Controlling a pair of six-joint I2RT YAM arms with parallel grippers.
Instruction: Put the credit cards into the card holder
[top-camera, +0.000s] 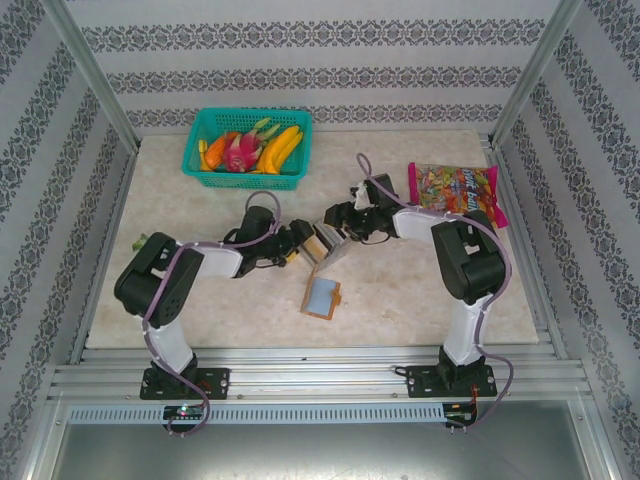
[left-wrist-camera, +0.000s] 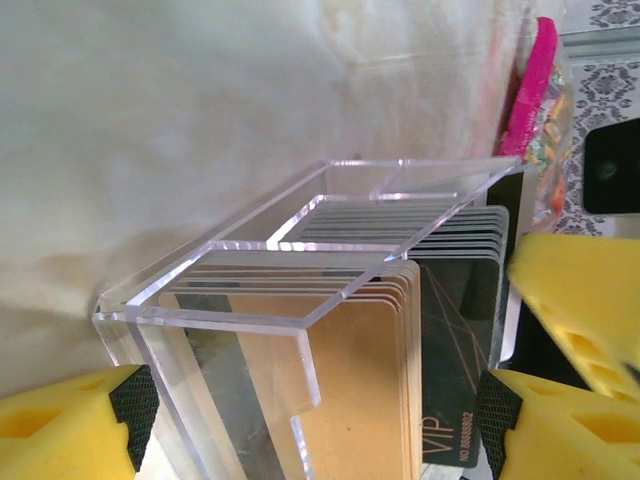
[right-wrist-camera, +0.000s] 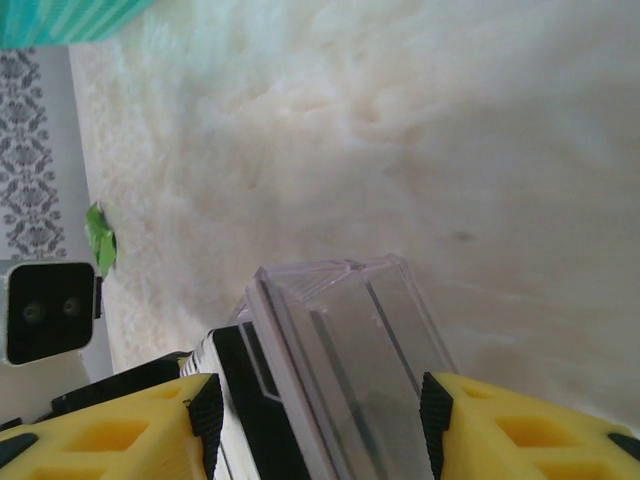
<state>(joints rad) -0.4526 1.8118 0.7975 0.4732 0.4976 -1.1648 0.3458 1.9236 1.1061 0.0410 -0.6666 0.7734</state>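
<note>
Closing on the tilted clear acrylic box (top-camera: 327, 247) across its width with the left gripper (left-wrist-camera: 310, 430). Pinching the same box with the right gripper (right-wrist-camera: 320, 420) from the opposite end. Carrying the credit cards (left-wrist-camera: 455, 300) packed upright inside that box, gold and dark ones poking out. Leaving the orange-brown card holder (top-camera: 336, 296) lying flat just beside the box, on its near side.

At the far side of the table (top-camera: 400, 290) we find the basket (top-camera: 245, 181) on the left and the snack bag (top-camera: 455, 190) on the right. Mid-table, the clear box (top-camera: 328, 248) sits between the left gripper (top-camera: 300, 240) and the right gripper (top-camera: 345, 215), with the credit cards (left-wrist-camera: 380, 380) standing in it. The card holder (top-camera: 322, 297) lies just before it, nearer the bases.
</note>
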